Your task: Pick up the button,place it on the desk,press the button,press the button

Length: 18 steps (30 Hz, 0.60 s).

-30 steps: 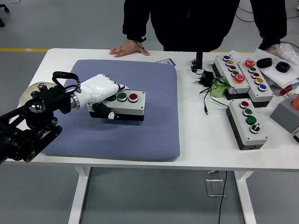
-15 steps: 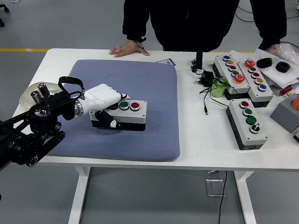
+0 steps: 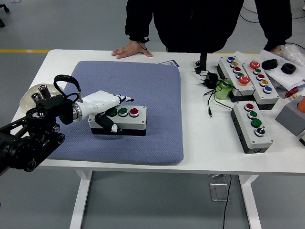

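Tabletop (image 3: 200,152) space is being taken up mostly by a blue-grey pad (image 3: 143,138) on the left half, and the button box (image 3: 125,121) is lying flat on that pad, left of its middle. Compared with half a second ago, the box is being seen slightly further left and nearer the pad's centre line, and it is sitting squarer to the near edge; one second ago it was being held higher and tilted. The left hand (image 3: 102,102) is now being shown flatter and lower over the box's left end, where earlier it was curled more tightly over the top.

The box's left end is being covered by the white palm, with the extended fingers (image 3: 123,99) reaching along its far top edge, past the green button (image 3: 123,111) and as far as the red button (image 3: 134,112). The thumb (image 3: 113,128) is being held by the near side wall of the box. A third button at the left is being largely hidden under the hand. The fingers are only loosely bent, and whether the box is being gripped or merely touched cannot be told.

At the far edge a person's hand (image 3: 131,49) is being rested flat on the tabletop. Three other button boxes (image 3: 252,125) are lying on the right side.
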Motion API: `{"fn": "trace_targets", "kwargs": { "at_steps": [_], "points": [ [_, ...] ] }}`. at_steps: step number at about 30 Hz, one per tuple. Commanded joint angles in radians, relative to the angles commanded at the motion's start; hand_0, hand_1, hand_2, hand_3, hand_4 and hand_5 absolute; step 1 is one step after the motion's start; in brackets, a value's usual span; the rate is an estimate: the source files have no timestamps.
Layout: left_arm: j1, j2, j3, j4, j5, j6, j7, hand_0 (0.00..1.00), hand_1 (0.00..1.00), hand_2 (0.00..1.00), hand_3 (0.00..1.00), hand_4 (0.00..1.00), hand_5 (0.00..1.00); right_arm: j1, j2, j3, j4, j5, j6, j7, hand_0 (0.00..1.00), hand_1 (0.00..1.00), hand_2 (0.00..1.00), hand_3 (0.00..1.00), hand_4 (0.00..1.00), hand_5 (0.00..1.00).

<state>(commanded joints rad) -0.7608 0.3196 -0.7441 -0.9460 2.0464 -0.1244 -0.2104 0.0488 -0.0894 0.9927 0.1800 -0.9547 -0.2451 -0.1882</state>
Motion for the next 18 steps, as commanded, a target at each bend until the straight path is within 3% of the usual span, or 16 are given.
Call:
{"fn": "trace_targets", "kwargs": {
  "at_steps": [2,5,7,8,13,14,16,18],
  "points": [
    [0.012,0.002,-0.035,-0.026,-0.011,0.001,0.001,0.998,0.998,0.998,0.998,0.998,0.609,0.0,0.0,0.001,0.0,-0.002,0.0,0.0,0.769,0.737,0.741,0.593,0.203,0.149],
    [0.028,0.003,-0.081,-0.059,-0.014,0.005,0.002,0.998,0.998,0.998,0.998,0.998,0.609,-0.001,0.0,0.001,0.0,-0.002,0.001,0.0,0.769,0.737,0.741,0.593,0.203,0.149],
    [0.054,0.004,-0.138,-0.111,-0.023,0.043,0.0,0.998,0.998,0.998,0.998,0.998,0.609,-0.002,0.0,0.0,0.0,-0.001,0.001,0.0,0.769,0.737,0.741,0.593,0.203,0.149],
    [0.066,0.004,-0.167,-0.14,-0.022,0.061,0.001,0.978,0.991,0.998,0.998,0.997,0.34,-0.002,0.0,0.0,0.0,0.0,0.001,0.0,0.769,0.736,0.741,0.593,0.204,0.15],
    [0.107,0.019,-0.265,-0.302,0.061,0.149,0.069,0.978,0.991,0.998,0.998,0.997,0.34,-0.003,0.0,-0.001,0.0,0.001,0.001,0.001,0.769,0.736,0.741,0.593,0.204,0.15],
    [0.114,0.024,-0.285,-0.343,0.089,0.158,0.08,0.523,0.545,0.584,0.863,0.685,0.002,-0.004,0.0,-0.001,0.0,0.001,0.001,0.001,0.768,0.736,0.741,0.593,0.203,0.15],
    [0.122,0.031,-0.304,-0.407,0.125,0.158,0.089,0.523,0.545,0.584,0.863,0.685,0.002,-0.004,0.0,0.0,0.0,0.0,0.001,0.001,0.768,0.736,0.741,0.593,0.203,0.15],
    [0.13,0.042,-0.326,-0.474,0.182,0.117,0.099,0.523,0.545,0.584,0.863,0.685,0.002,-0.005,0.0,-0.001,0.0,0.002,0.001,0.001,0.768,0.736,0.741,0.593,0.203,0.15]
  ]
}}
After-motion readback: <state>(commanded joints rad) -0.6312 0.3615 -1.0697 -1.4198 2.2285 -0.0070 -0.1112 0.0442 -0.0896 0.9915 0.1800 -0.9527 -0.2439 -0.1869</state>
